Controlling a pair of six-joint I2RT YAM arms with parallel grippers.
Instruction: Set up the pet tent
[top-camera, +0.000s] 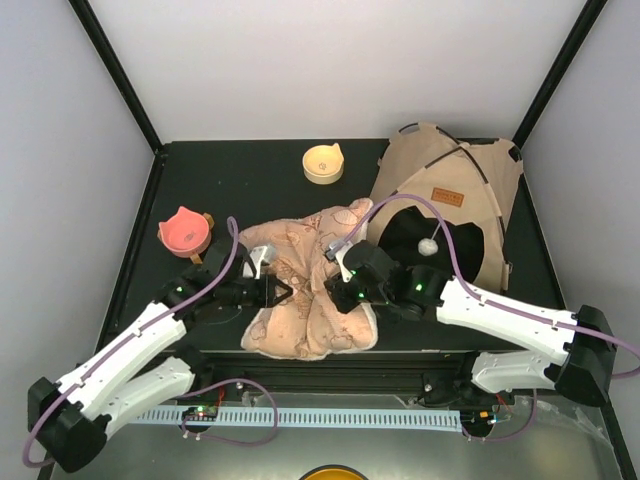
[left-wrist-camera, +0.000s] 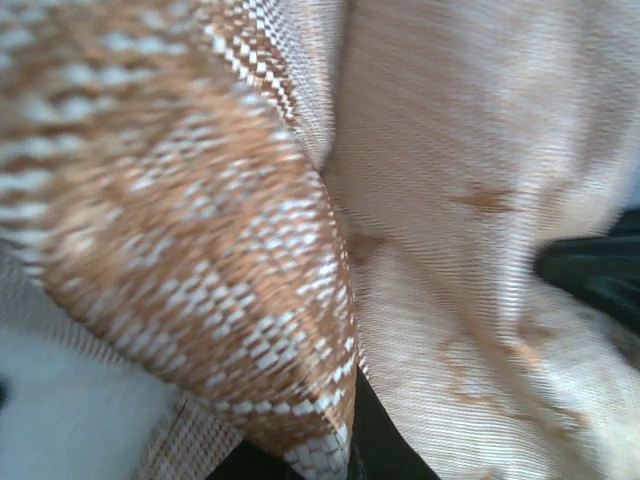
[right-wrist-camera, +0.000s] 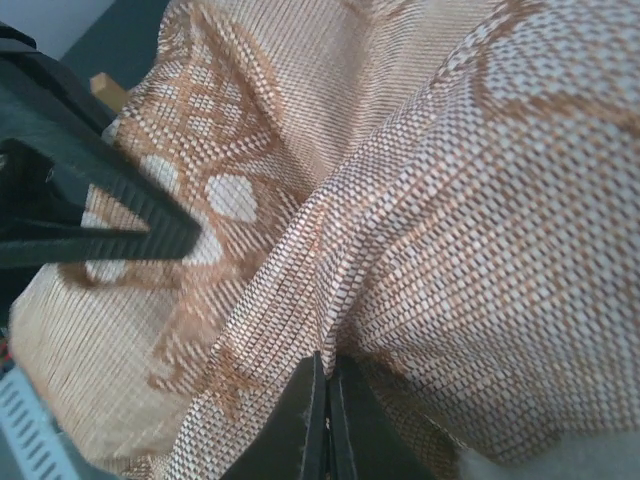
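The pet tent (top-camera: 450, 185) lies slumped at the back right: tan canvas, a brown label (top-camera: 445, 195), a black floor (top-camera: 400, 235) and a white ball (top-camera: 427, 246) on a string. In front of it, mid-table, lies the beige patterned pillow (top-camera: 305, 305). My left gripper (top-camera: 278, 293) is shut on the pillow's left part. My right gripper (top-camera: 333, 283) is shut on its right part. In the right wrist view the right gripper (right-wrist-camera: 327, 400) pinches a fold of the weave (right-wrist-camera: 480, 200). Pillow fabric (left-wrist-camera: 200, 250) fills the left wrist view and partly hides the jaws.
A pink cat-eared bowl (top-camera: 185, 231) sits at the left and a yellow one (top-camera: 323, 163) at the back middle. A white slotted cable tray (top-camera: 330, 415) runs along the near edge between the arm bases. White walls with black posts close in the table.
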